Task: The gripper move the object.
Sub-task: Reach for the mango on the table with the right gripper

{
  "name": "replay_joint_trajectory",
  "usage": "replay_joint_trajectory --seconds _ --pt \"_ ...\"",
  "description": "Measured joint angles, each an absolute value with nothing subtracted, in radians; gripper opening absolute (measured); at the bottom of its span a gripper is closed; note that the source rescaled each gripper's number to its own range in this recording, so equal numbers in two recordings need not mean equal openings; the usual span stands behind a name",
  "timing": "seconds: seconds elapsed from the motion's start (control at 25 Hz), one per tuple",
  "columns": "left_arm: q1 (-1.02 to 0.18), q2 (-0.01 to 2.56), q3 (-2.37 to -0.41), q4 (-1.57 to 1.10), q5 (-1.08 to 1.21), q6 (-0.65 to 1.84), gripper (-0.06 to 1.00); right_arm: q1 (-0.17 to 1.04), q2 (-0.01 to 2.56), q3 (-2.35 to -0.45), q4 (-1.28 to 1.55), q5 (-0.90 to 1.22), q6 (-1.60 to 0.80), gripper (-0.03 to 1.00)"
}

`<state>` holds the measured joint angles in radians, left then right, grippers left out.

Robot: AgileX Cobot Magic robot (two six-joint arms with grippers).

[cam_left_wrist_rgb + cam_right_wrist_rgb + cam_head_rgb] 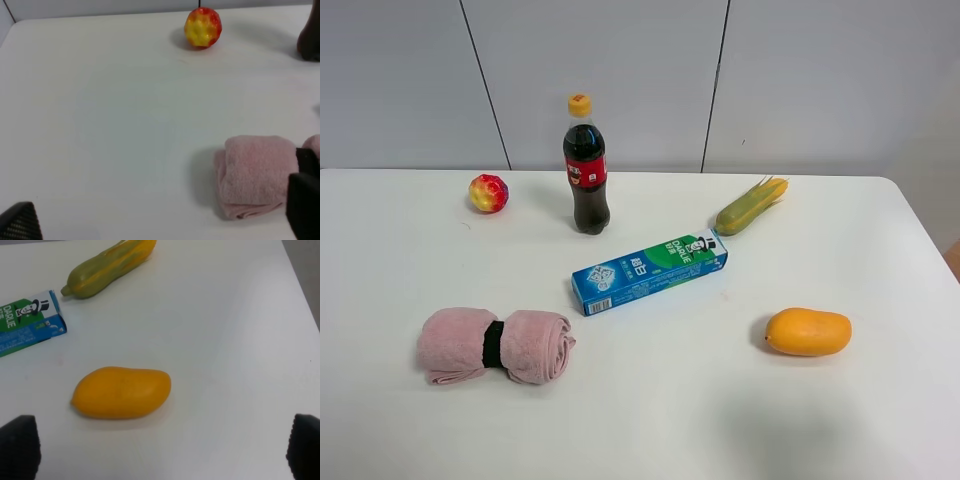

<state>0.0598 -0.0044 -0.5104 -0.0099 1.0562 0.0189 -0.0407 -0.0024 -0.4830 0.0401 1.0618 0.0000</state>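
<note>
You have the mango [808, 332] lying on its side on the white surface [720, 430], toward the right and near the front edge in the high view. Nothing touches it. It sits well apart from the toothpaste box [649, 271], which lies at a slant near the middle. The corn cob [751, 207] lies farther back, just beside the box's green end.

Your right gripper [160, 445] shows only as two dark tips at the edge of its wrist view. Its jaws stand wide apart and hold nothing. The mango [121, 392] lies ahead of them, in the open span between the tips and clear of both. Beyond it you can see the box [30, 322] and the corn cob [107, 267].

Your left gripper [160, 217] also has its jaws wide apart and empty. A rolled pink towel [257, 175] lies well below one jaw. That jaw overlaps the towel's edge in the wrist view, but they do not touch. A small red and yellow ball [202, 27] sits far ahead, with the dark base of the cola bottle [310, 35] off to one side.

In the high view the towel [495, 345], bound by a black band, lies front left. The ball [488, 193] is back left, and the bottle [585, 165] stands upright behind the box. Neither arm appears in that view.
</note>
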Motion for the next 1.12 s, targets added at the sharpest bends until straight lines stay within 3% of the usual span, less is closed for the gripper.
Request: replay_joint_trajectory --seconds 0.36,0.84,1.12 --pt "0.060 -0.004 -0.510 -0.010 1.056 0.019 1.00 -0.041 0.216 -0.505 0.044 1.083 0.022 1.00" --pt "0.060 -0.004 -0.510 -0.010 1.056 0.019 1.00 -0.041 0.618 -0.903 0.063 1.209 0.218 1.00" --pt "0.060 -0.004 -0.510 -0.010 1.056 0.019 1.00 -0.041 0.763 -0.944 0.085 1.218 0.332 1.00"
